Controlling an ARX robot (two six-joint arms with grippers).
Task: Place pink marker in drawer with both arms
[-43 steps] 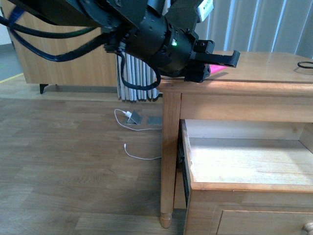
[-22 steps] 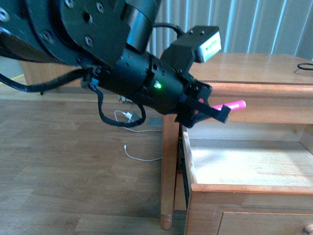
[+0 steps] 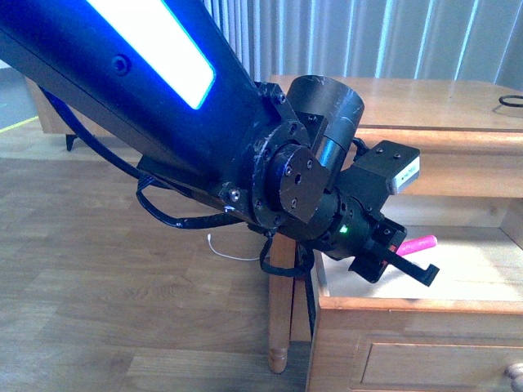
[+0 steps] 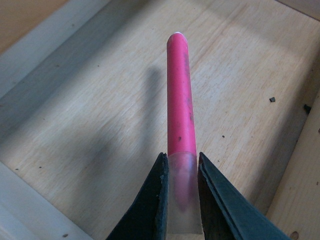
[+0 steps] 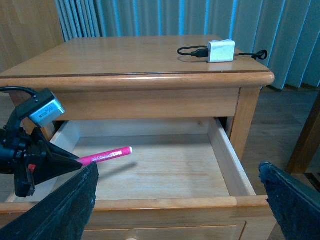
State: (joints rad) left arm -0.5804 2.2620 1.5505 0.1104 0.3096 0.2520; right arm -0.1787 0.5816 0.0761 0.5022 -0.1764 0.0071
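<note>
My left gripper [image 3: 409, 260] is shut on the pink marker [image 3: 417, 244] and holds it inside the open top drawer [image 3: 409, 306], a little above the drawer floor. In the left wrist view the marker [image 4: 180, 100] sticks out from between the black fingers [image 4: 152, 205], clamped by its pale end, over the bare wooden drawer bottom [image 4: 90, 110]. The right wrist view shows the drawer [image 5: 150, 202] pulled out, with the marker [image 5: 105, 156] and my left gripper [image 5: 75, 162] at its left side. My right gripper [image 5: 177, 200] is wide open and empty, in front of the drawer.
The wooden cabinet top [image 5: 125, 55] carries a white box with a black cable [image 5: 221, 51]. A black cable loop [image 3: 511, 102] lies on the top at the far right. A second drawer front [image 3: 441, 367] sits below. A white cable [image 3: 233, 253] lies on the wood floor.
My left arm has come down from the cabinet top with the marker, past the top's front edge, into the open drawer.
</note>
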